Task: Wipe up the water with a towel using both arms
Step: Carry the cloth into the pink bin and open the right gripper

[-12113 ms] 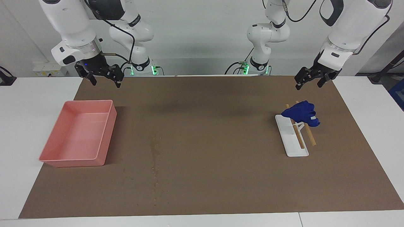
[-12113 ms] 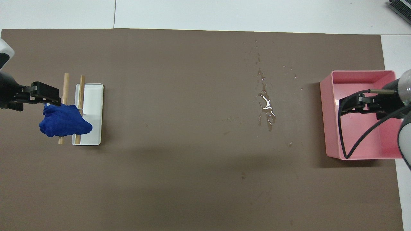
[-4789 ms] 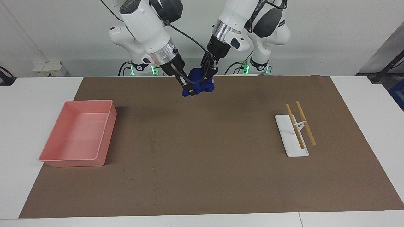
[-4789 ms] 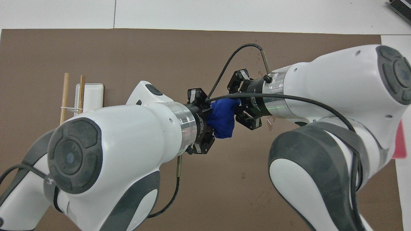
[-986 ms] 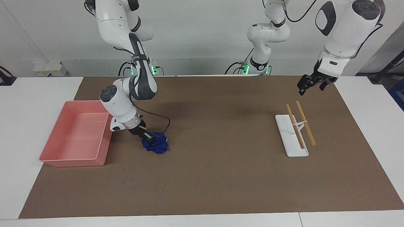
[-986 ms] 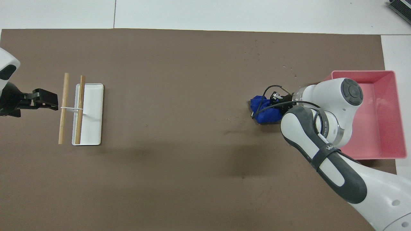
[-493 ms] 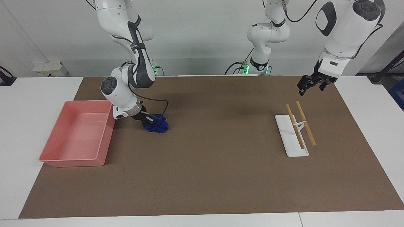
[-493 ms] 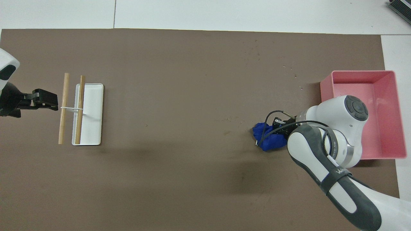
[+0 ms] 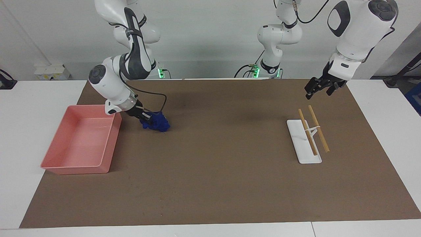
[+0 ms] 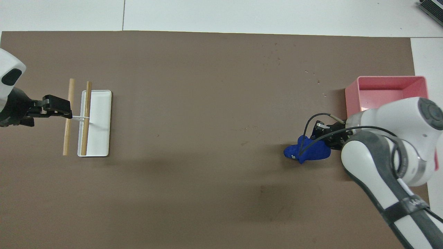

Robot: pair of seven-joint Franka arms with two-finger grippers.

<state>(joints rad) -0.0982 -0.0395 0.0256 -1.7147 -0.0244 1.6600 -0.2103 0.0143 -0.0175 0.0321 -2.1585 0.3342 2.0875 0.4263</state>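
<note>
Towel (image 9: 154, 122) clamped in right gripper (image 9: 144, 118), now lifted off the mat, beside pink tray (image 9: 108, 149); streak mostly gone, wipe nearly done. Left gripper (image 9: 318, 88) open, waiting over mat by rack (image 9: 302, 144).

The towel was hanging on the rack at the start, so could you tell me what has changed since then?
The left gripper took the towel off the rack and passed it to the right gripper, which is shut on it and has dragged it along the water streak, then lifted it off the mat beside the pink tray. The left gripper, open, is back over the mat near the rack. Rack and tray stayed put.
</note>
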